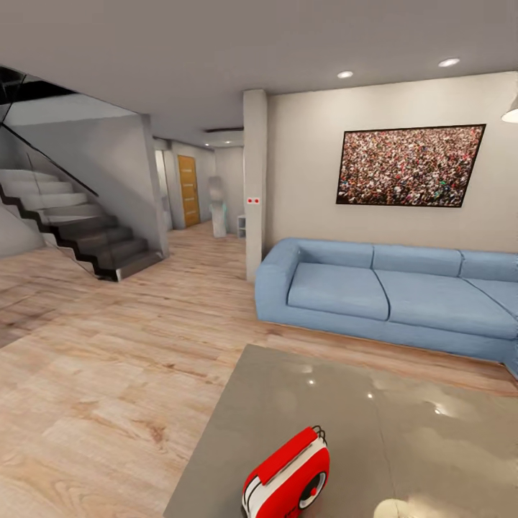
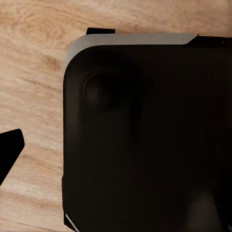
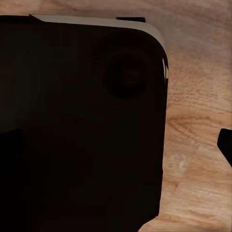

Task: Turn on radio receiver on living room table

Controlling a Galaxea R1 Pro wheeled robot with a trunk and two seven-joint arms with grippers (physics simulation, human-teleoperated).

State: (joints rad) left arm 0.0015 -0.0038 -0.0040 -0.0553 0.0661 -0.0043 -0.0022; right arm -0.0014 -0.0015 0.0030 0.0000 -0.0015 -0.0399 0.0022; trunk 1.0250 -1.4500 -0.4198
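The radio receiver [image 1: 288, 478] was seen in the head view standing on the table [image 1: 403, 417], close to the table's near edge and not far from its left edge. Its red body with the white band was turned at an angle, the round dark dial facing toward the right, and the thin wire handle rose above its top. A pale rounded object [image 1: 397, 509] was cut off by the frame just to its right, on the same glossy grey top, in which ceiling lights were mirrored.

Beyond the far edge of the table a light-blue sofa [image 1: 388, 295] was set against the pale wall, and a large crowd photograph [image 1: 409, 165] was hung above it. Light wood plank floor [image 1: 108, 360] was spread to the left, where a dark staircase [image 1: 79, 230] rose, and a wooden door [image 1: 189, 191] was seen down the hallway.

In both wrist views a dark rounded body part of the robot was seen over the plank floor. Whether the left or the right pincer was open or closed could not be told.
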